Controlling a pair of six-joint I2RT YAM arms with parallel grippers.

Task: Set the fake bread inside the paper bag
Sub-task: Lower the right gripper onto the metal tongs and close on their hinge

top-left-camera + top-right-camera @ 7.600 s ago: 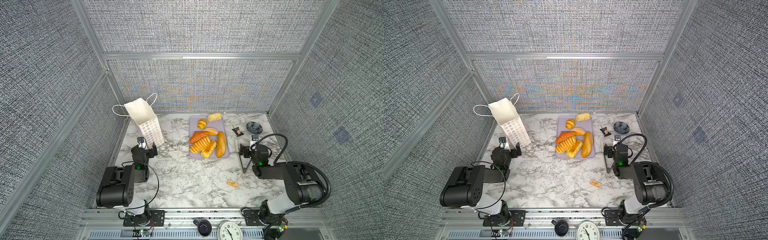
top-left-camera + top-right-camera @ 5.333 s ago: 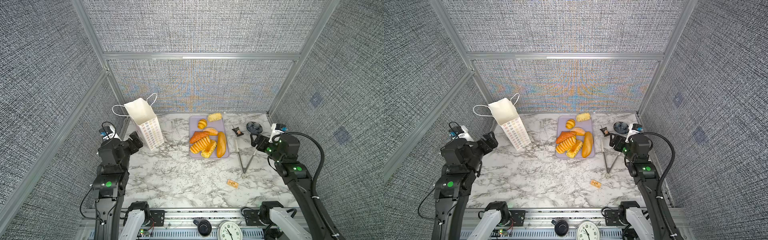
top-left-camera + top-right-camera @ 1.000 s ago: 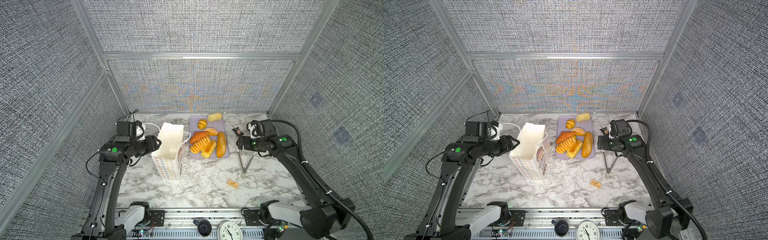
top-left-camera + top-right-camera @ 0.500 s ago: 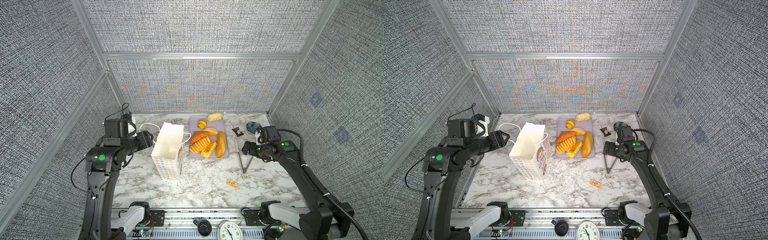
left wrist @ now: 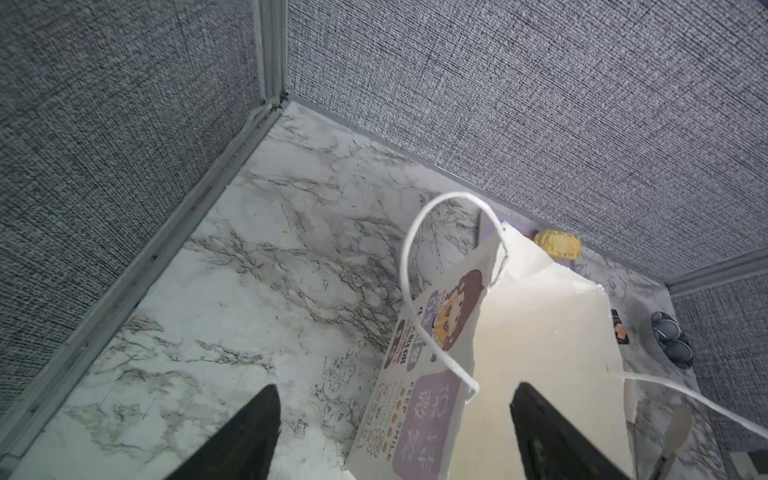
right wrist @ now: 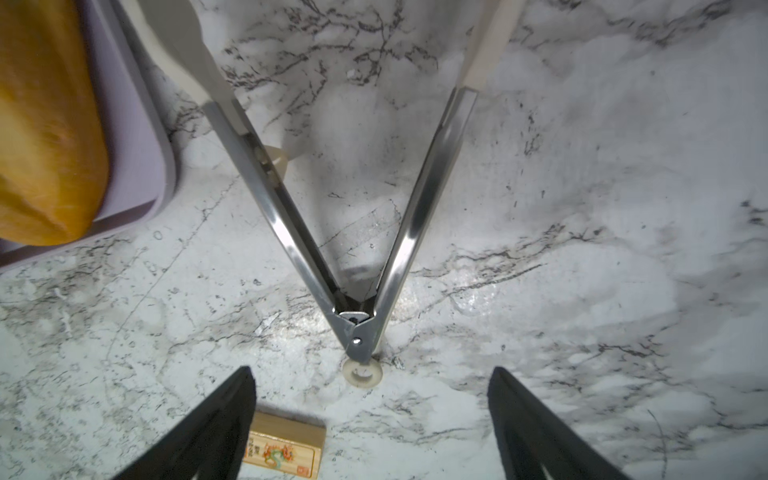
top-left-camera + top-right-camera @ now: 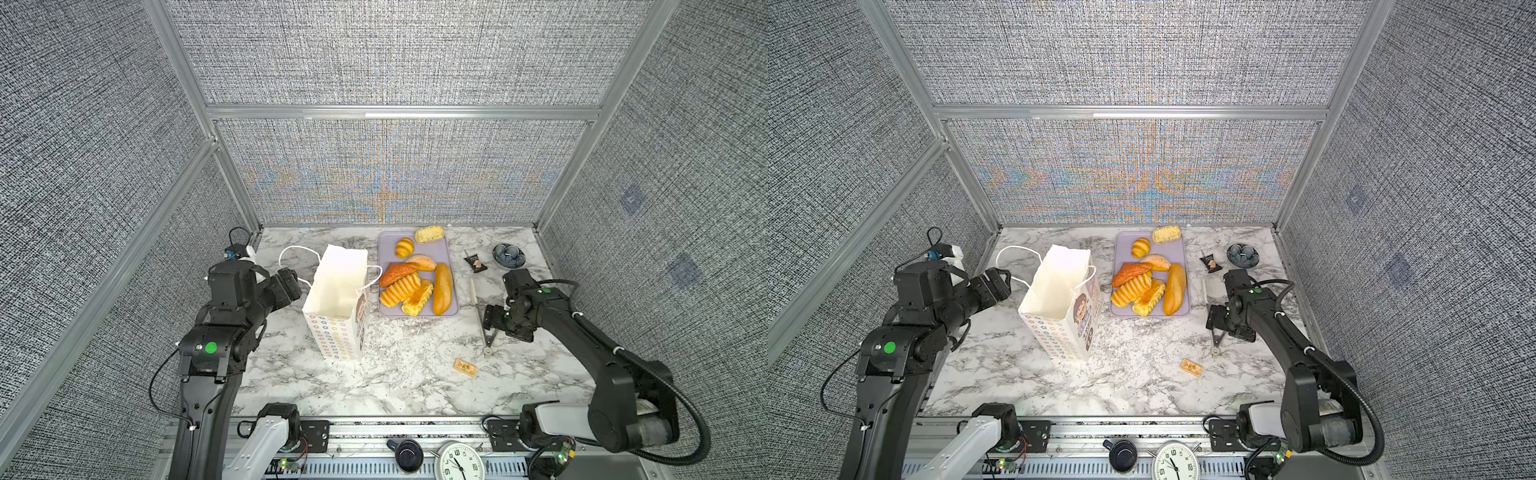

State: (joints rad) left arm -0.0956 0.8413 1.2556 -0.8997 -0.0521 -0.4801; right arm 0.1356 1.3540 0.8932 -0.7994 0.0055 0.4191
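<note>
In both top views the bag (image 7: 337,338) is standing upright, mouth open, on the table (image 7: 415,374), just beside the tray (image 7: 388,249) where the bread (image 7: 415,286) is lying, seven pieces. The left gripper (image 7: 293,282) is hovering by the bag's handle loop, and the right gripper (image 7: 490,318) is hanging over the tongs (image 7: 488,343). In the left wrist view the left gripper (image 5: 395,386) is showing its fingers spread wide and gripping nothing, with the bag (image 5: 540,332) ahead. In the right wrist view the right gripper (image 6: 372,370) is likewise spread wide and empty, above the hinge of the tongs (image 6: 286,224).
</note>
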